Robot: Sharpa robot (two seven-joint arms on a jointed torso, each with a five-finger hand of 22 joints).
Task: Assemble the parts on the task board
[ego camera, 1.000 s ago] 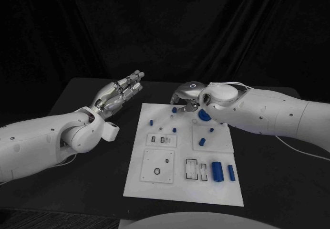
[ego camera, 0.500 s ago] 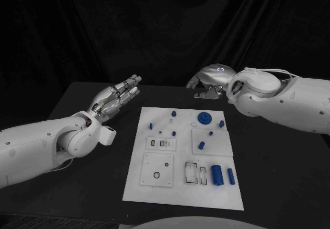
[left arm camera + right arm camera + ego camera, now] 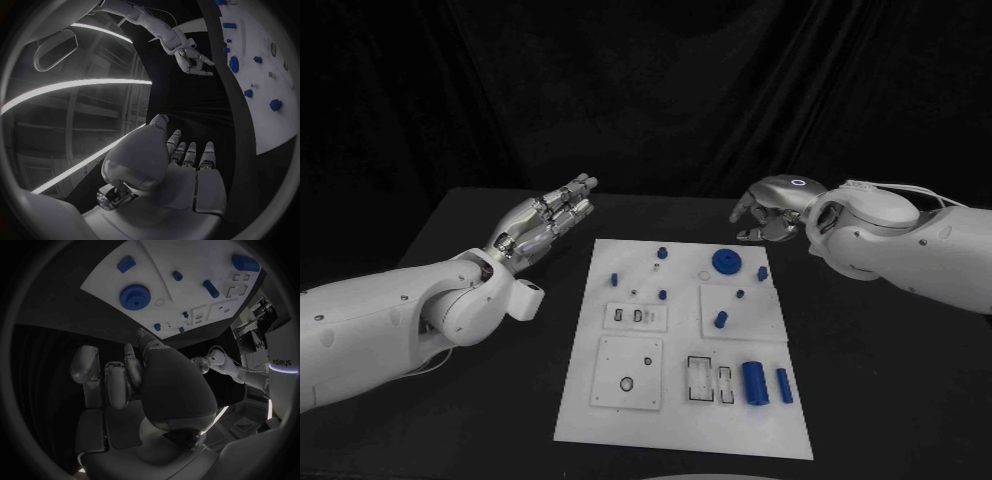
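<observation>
The right hand (image 3: 769, 212) hangs in the upper right of the head view, just beyond the far right corner of the task board (image 3: 678, 400) and apart from it. Its fingers are curled inward and nothing is seen between them, so it looks partly open and empty. In the right wrist view the same hand (image 3: 134, 375) has the board above it, with no part in the fingers.

The left hand (image 3: 542, 213) is in the upper left of the head view, beside the far left corner of the board, over the black table (image 3: 877, 400). Its fingers are stretched out straight, close together, and it holds nothing. The left wrist view shows this hand (image 3: 187, 160) flat and empty.

On the board, the blue gear (image 3: 727, 261) sits near the far edge, towards the right. Small blue pegs (image 3: 661, 254) stand around it in the far half. A blue cylinder (image 3: 756, 382) and a thinner blue bar (image 3: 783, 385) lie in the near right part, beside the rectangular slots (image 3: 713, 380).

Judging from this, the robot is between two steps: no part is in hand, and several parts lie loose. The next move probably calls for the right hand to open wider, come down over one loose part, maybe the cylinder or the bar, and pinch it cleanly. The slots are narrow, so the part needs a careful alignment before pressing.
</observation>
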